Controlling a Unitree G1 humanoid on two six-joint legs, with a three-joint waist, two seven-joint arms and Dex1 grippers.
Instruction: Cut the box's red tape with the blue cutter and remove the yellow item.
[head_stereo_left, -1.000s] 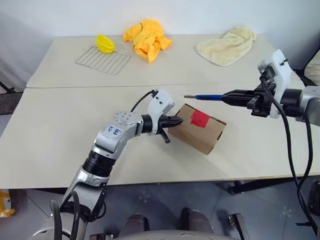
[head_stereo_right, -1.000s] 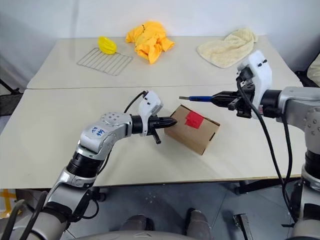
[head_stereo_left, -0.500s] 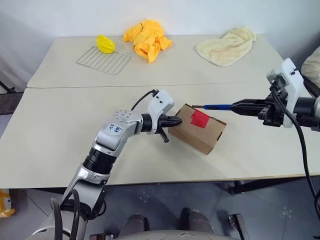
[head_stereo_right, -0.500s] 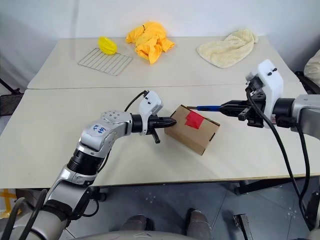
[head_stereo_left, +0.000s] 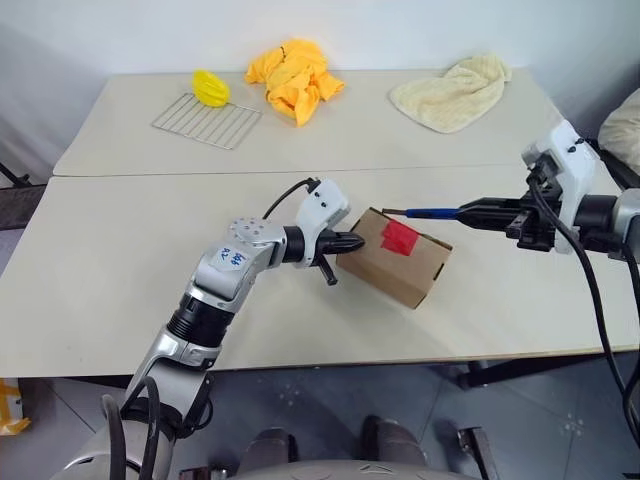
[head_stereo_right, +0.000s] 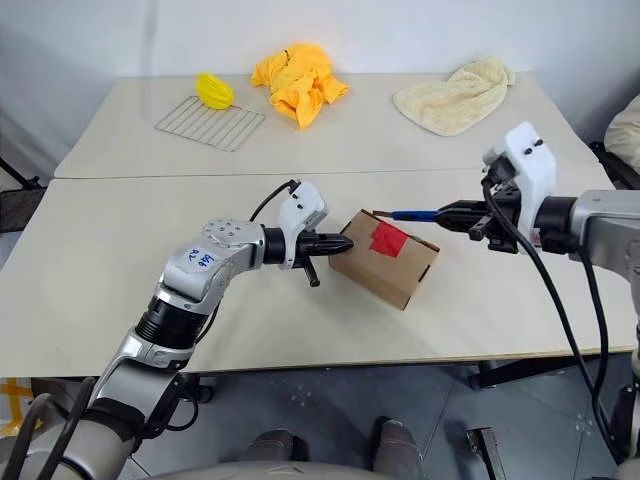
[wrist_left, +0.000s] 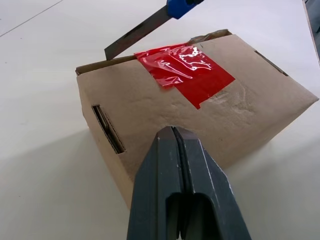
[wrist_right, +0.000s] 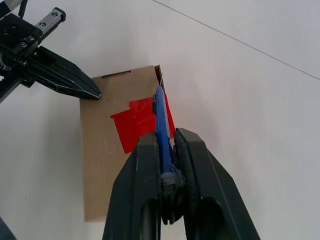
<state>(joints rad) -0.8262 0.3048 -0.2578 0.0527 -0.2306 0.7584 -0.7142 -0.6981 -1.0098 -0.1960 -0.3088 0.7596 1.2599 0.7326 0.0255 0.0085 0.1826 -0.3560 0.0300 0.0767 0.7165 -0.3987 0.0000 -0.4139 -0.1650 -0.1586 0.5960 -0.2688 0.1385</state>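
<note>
Bench's slick: left fingers (head_stereo_left: 357, 241), pressed together, only brace box (head_stereo_left: 400, 262); right fingers (head_stereo_left: 470, 212) pinching cutter (head_stereo_left: 432, 212) may shove it off tape (head_stereo_left: 399, 237).

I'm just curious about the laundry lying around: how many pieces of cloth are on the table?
2. A crumpled yellow cloth lies at the far edge of the table, beside a wire rack. A pale cream towel lies at the far right. None seems hidden.

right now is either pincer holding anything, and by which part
The right pincer is shut on the blue cutter at its rear end, blade pointing at the box. The left pincer is shut and holds nothing, its tip against the box.
</note>
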